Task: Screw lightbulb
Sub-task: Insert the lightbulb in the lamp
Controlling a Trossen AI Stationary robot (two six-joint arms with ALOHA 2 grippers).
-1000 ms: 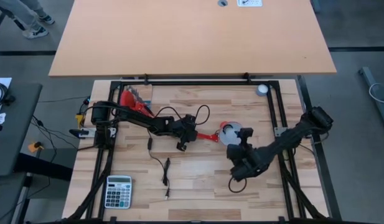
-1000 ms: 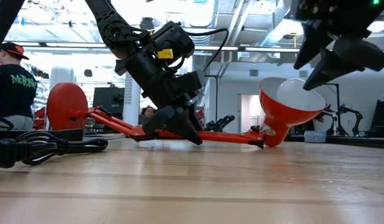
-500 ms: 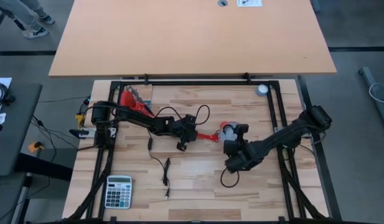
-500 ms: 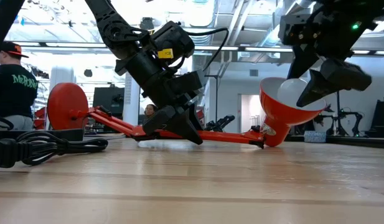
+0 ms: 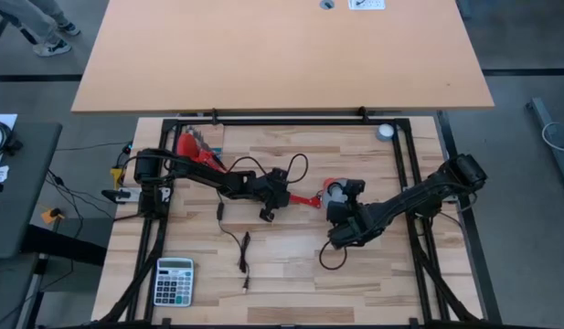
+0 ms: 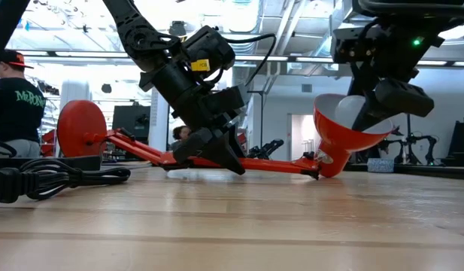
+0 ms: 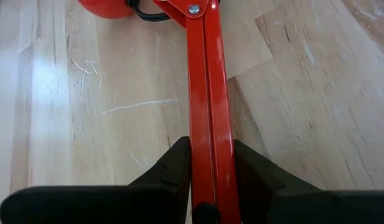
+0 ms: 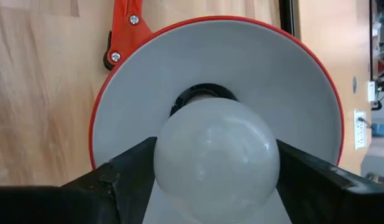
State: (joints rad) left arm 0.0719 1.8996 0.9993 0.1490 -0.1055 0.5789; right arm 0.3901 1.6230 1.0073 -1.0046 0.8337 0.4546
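A red desk lamp lies on the table, its round base (image 5: pixel 188 144) at the far left and its red shade (image 5: pixel 332 190) with a white inside near the middle. My left gripper (image 5: pixel 272 196) is shut on the lamp's red arm (image 7: pixel 207 74). My right gripper (image 5: pixel 344 199) is shut on the white lightbulb (image 8: pixel 216 152) and holds it in the mouth of the shade (image 8: pixel 210 81), in front of the black socket (image 8: pixel 201 94). The bulb's screw base is hidden behind its globe. My left gripper pinches the lamp's red arm (image 7: pixel 210 158) between its two fingers, one on each long side, lying across it. The fingers come slanting down from above (image 6: pixel 209 154). The arm lies low along the table. My right gripper pinches the bulb's globe (image 8: pixel 179 162) at its widest part between the two fingers (image 8: pixel 129 171). It comes slanting down from the table's near right side. The bulb is lifted clear, its far end pointing into the shade toward the socket.
A calculator (image 5: pixel 175 280) lies at the near left corner. The lamp's black cord (image 5: pixel 242 249) trails over the near middle and coils at the left (image 6: pixel 43 179). A small grey disc (image 5: pixel 385 132) sits at the far right. A person (image 6: pixel 13 98) stands beyond the table.
My right gripper has carried the lightbulb toward the table's left and far side and down, from outside the shade's rim into the shade's mouth. The lamp and my left gripper have kept still.
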